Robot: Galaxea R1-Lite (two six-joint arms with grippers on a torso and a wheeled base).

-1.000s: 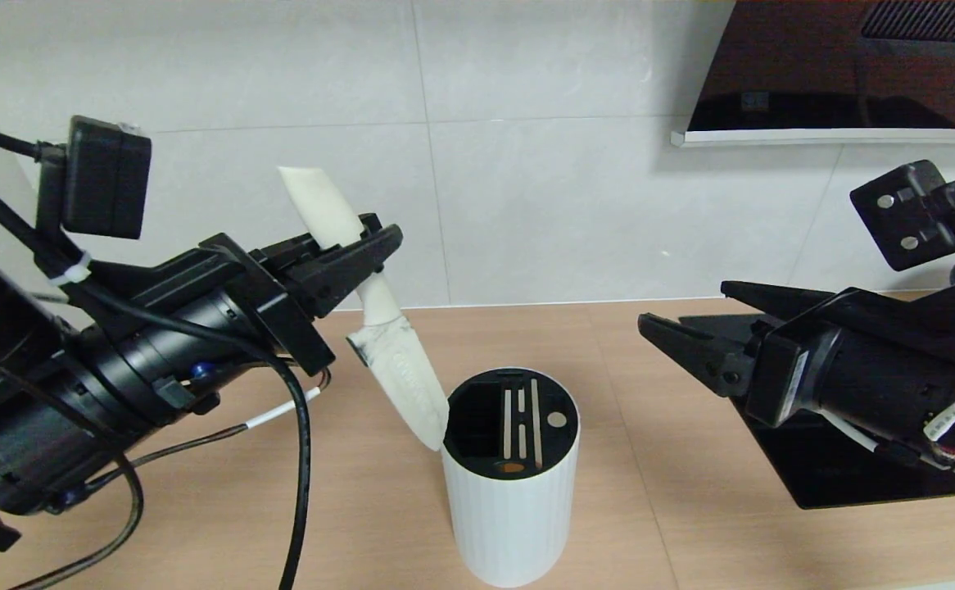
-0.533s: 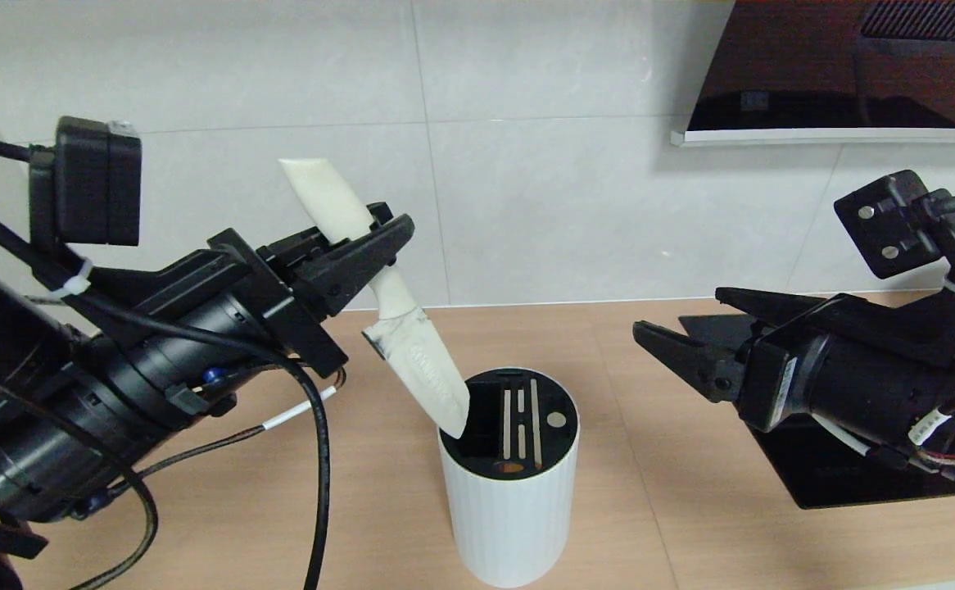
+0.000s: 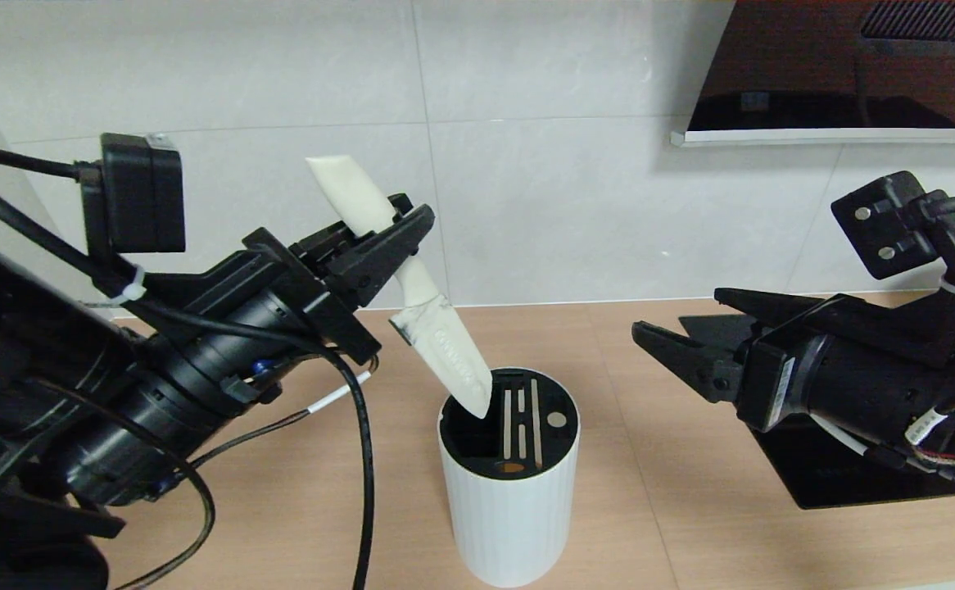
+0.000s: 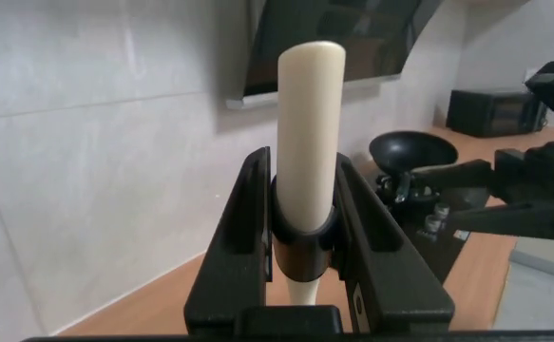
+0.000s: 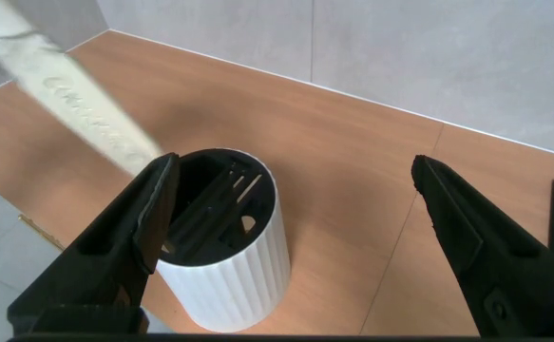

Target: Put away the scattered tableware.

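Note:
A white knife (image 3: 412, 287) with a cream handle (image 4: 307, 152) hangs tilted, blade down, with my left gripper (image 3: 383, 242) shut on its handle. The blade tip (image 3: 477, 401) sits at the left part of the black slotted top of a white ribbed knife holder (image 3: 510, 492), over its large opening. From the right wrist view the blade (image 5: 77, 90) slants toward the holder (image 5: 224, 247). My right gripper (image 3: 682, 324) stands open to the right of the holder, nothing between its fingers.
The holder stands on a wooden counter (image 3: 674, 508) against a white tiled wall. A black induction hob (image 3: 846, 467) lies at the right under my right arm. A dark range hood (image 3: 854, 74) hangs at upper right. A black pan (image 4: 414, 152) sits far off.
My left gripper has carried the knife to the right and slightly up, bringing the blade tip from beside the holder's left rim to over its top opening. The right arm has barely moved.

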